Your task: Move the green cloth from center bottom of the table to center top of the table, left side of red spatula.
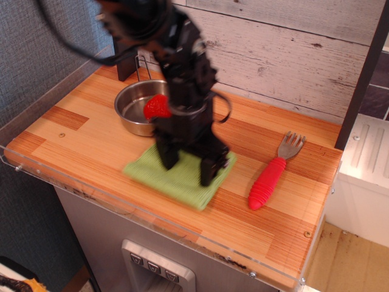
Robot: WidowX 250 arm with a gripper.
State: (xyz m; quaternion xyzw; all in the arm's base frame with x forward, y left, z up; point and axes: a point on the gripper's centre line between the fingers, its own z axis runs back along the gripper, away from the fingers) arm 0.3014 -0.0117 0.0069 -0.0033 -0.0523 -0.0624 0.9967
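The green cloth (141,170) lies flat near the table's front edge, at the centre, and looks blurred. My gripper (187,171) stands on top of it, its two black fingers (165,159) spread apart and pressed onto the cloth. The red-handled fork (267,181), with grey tines pointing to the back, lies to the right of the cloth, apart from it. The wooden table (73,134) has a clear acrylic rim.
A steel bowl (129,111) holding a red strawberry toy (157,107) stands behind the cloth at the left, partly hidden by my arm. A black stand (124,61) is at the back left. A plank wall backs the table.
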